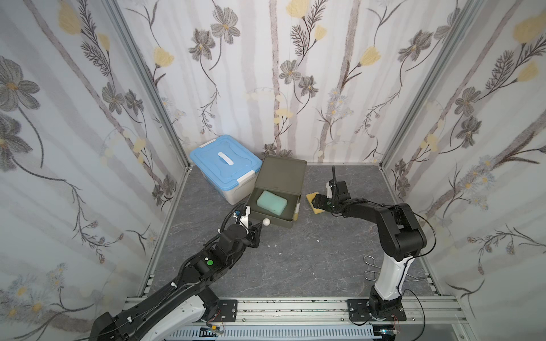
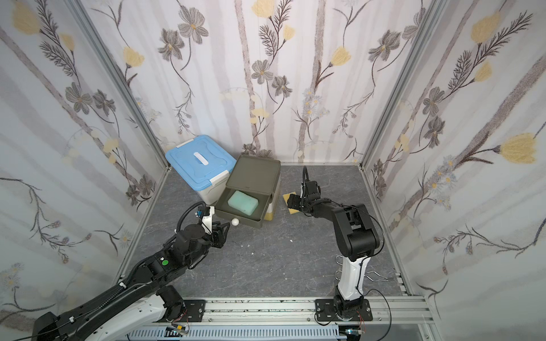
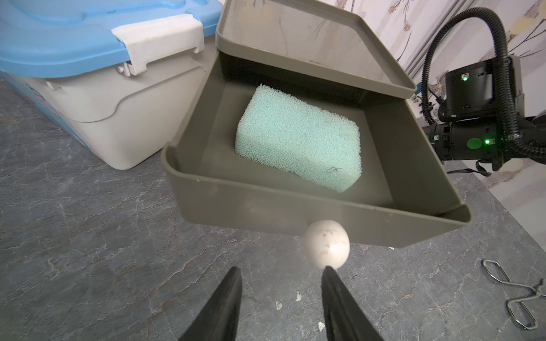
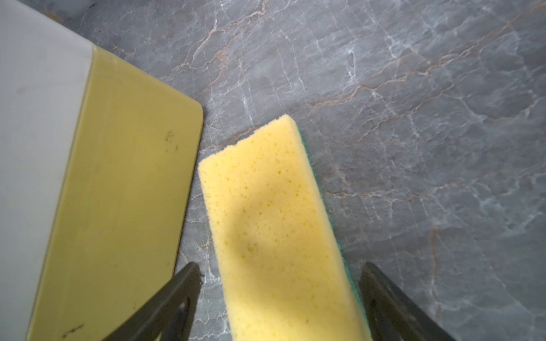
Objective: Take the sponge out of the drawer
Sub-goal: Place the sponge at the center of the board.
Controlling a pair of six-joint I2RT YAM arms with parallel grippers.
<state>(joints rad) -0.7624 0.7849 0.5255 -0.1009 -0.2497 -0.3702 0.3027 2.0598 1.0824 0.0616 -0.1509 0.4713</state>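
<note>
A: Any lettering out there to call?
B: Nothing legible. There's an inked squiggle on the green sponge [image 3: 298,138], no letters in it, and a tiny mark on top of the drawer unit [image 1: 280,174], too small to read.

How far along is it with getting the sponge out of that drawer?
Done: the drawer stands pulled open, and a yellow sponge lies on the table. In hand: nothing; the right pincer is open astride that sponge, the left pincer open by the knob. Left: a green sponge lies inside the drawer.
</note>
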